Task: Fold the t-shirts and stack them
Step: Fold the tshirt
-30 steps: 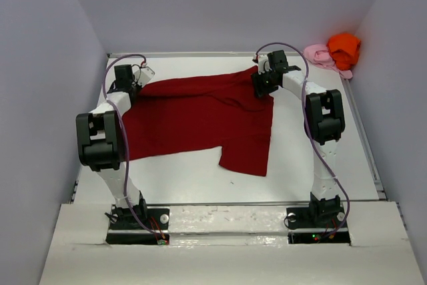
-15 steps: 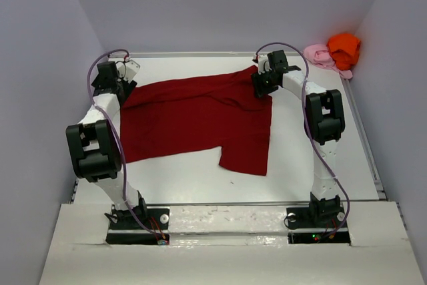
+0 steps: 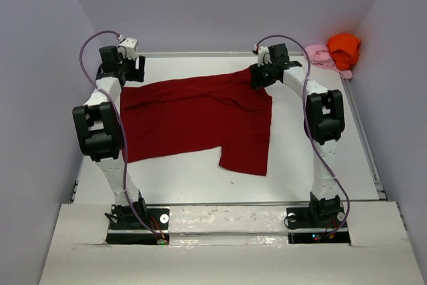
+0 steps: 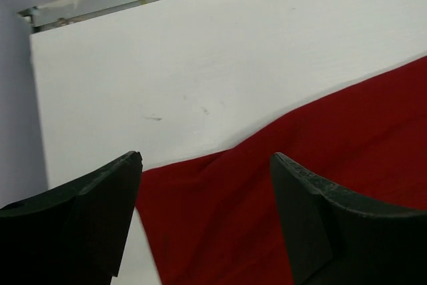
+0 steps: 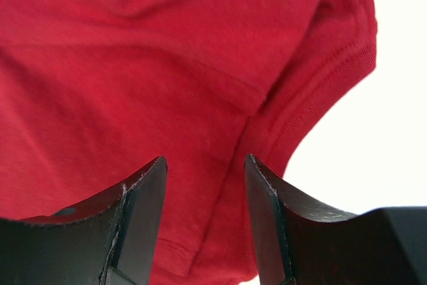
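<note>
- The dark red shirt [image 3: 200, 115] lies spread over the middle of the table [image 3: 200, 178]. Its long side runs along the far edge, and one flap hangs down toward the near edge on the right.
- The orange shirt [image 3: 344, 46] and the pink shirt [image 3: 319, 54] sit bunched together in the far right corner, well apart from the red one.
- The left jaws stand wide, empty, above the shirt's far left corner, near the far left corner of the table. Bare table shows between them and beyond the cloth edge.
- The right jaws stand partly apart over the shirt's far right end. Red cloth and a hemmed edge [image 5: 333, 78] show through the gap, and we see nothing pinched.
- We judge the cloth light, soft and limp. It will sag, drag and wrinkle rather than keep its shape, and lifting a single point will only bunch it.
- It looks matte, not slippery, so a pinch should hold. A thin single layer lying flat is hard to get under, though.
- We would take hold at two matching corners or along the hems, where the stitched fabric is thicker and stands up a little.
- Both holds need to rise together to keep the fold line straight.
- The main risks are grabbing two layers by mistake or pulling the shirt askew across the table.
</note>
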Available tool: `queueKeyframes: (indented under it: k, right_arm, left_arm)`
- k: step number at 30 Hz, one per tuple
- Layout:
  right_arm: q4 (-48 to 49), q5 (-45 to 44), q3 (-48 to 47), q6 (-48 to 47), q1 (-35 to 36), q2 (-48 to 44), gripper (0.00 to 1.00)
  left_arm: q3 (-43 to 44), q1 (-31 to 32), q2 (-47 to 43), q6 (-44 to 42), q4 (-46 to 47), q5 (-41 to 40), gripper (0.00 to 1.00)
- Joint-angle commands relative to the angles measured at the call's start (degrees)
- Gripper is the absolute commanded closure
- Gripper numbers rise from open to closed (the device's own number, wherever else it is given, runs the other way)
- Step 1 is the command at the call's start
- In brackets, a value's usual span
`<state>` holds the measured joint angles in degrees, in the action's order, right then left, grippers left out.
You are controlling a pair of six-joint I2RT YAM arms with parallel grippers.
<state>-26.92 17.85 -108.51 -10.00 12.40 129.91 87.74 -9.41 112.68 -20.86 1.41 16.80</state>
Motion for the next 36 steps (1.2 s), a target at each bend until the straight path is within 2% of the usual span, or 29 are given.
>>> queueKeyframes:
  k: [1,3,5,12,17,23,25,36]
  right_arm:
    - [3.2,5.1,-6.3,3.1,0.3,2.3,0.44]
    - [3.0,7.9,-8.0,4.0,0.3,4.5,0.44]
    - [2.5,9.6,-11.5,5.0,0.3,6.3,0.44]
    - [-1.1,11.4,-19.4,5.3,0.3,14.2,0.44]
    - [-3.5,9.4,-21.4,5.0,0.3,17.6,0.44]
    - [-5.4,7.7,-20.2,6.8,-1.4,15.4,0.44]
    - [-6.6,4.8,-19.9,6.6,-1.9,14.1,0.44]
    - [-12.4,0.6,-24.3,5.2,-10.8,14.1,0.42]
  left_arm:
    - [-3.4,1.8,-3.5,13.1,11.0,9.8,0.13]
    - [-9.0,2.8,-5.0,14.4,17.2,10.2,0.13]
    - [-12.3,5.0,-6.5,14.0,18.6,9.4,0.13]
    - [-15.9,11.0,-9.7,12.6,18.5,7.7,0.14]
    - [-15.9,11.8,-11.3,10.8,17.2,6.0,0.13]
    - [-16.1,11.9,-12.9,8.5,14.9,5.2,0.13]
    - [-16.3,12.0,-13.9,7.6,13.9,4.1,0.13]
    - [-18.2,12.0,-15.4,3.5,12.0,2.2,0.13]
